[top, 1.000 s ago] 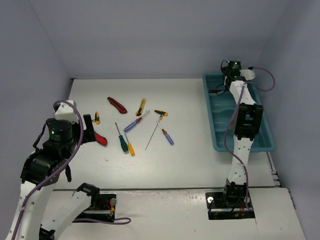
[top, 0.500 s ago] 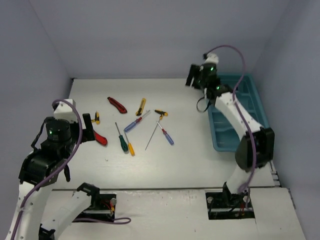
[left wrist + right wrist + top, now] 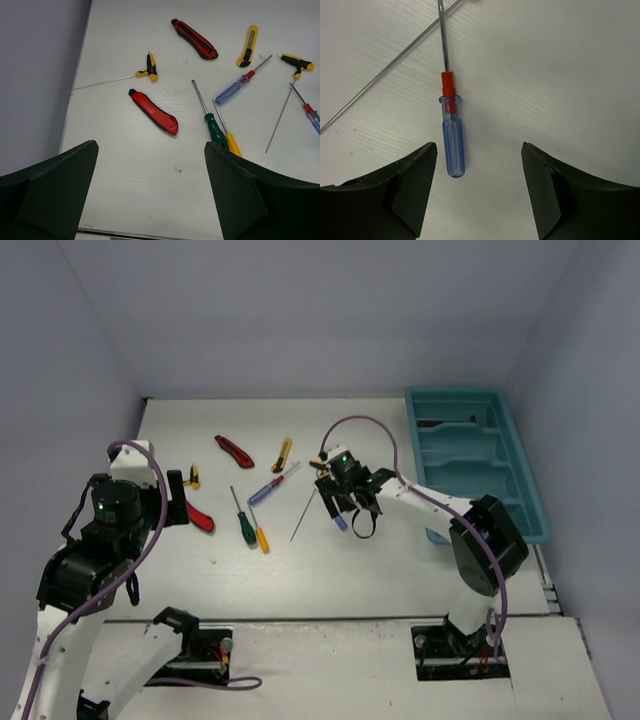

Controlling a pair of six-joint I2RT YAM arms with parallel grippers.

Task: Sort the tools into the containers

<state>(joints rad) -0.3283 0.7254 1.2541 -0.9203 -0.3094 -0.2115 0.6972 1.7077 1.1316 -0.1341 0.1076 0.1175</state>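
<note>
Right tool (image 3: 477,160) agape over blue screwdriver (image 3: 452,150), tip off-frame.

Screwdriver (image 3: 453,150) handle was clear glossy blue plastic, shaft bright metal. Rod (image 3: 385,71) was bare metal. Table (image 3: 545,75) looked matt, faintly grained. Fingers (image 3: 385,200) were matt black plastic. Tray (image 3: 455,392) was smooth plastic.

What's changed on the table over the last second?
The right arm swung away from the far end of the teal tray, leftward and nearer. Its right tool now hovers open over the blue-handled screwdriver. Nothing was taken hold of or let go. The left arm, the tray and the screwdriver stayed put.
</note>
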